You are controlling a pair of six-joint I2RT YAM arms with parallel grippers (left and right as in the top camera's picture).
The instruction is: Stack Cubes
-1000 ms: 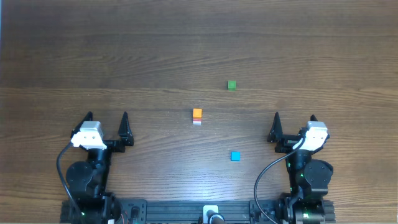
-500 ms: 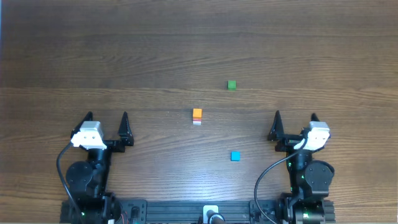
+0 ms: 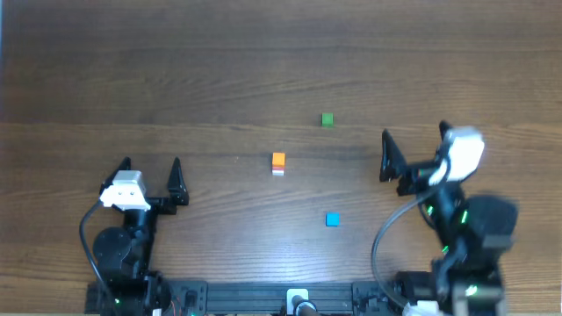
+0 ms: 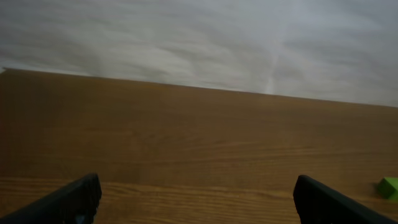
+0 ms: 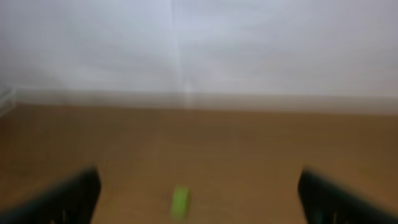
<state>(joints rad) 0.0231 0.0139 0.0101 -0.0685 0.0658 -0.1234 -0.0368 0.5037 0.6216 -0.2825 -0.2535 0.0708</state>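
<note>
An orange cube (image 3: 278, 159) sits on top of a white cube (image 3: 278, 171) near the table's middle. A green cube (image 3: 327, 119) lies farther back and to the right; it also shows in the left wrist view (image 4: 389, 186) and the right wrist view (image 5: 180, 202). A blue cube (image 3: 332, 219) lies nearer the front, right of centre. My left gripper (image 3: 150, 167) stands open at the front left with nothing in it. My right gripper (image 3: 414, 139) is open and lifted at the right, its fingertips farther up the top view than the stack and apart from every cube.
The brown wooden table (image 3: 176, 79) stretches wide around the cubes. A pale wall (image 4: 199, 37) rises behind its far edge. Both arm bases stand along the front edge.
The right arm has risen and swung forward, its gripper now farther up the top view. The left arm and all cubes have kept still.
</note>
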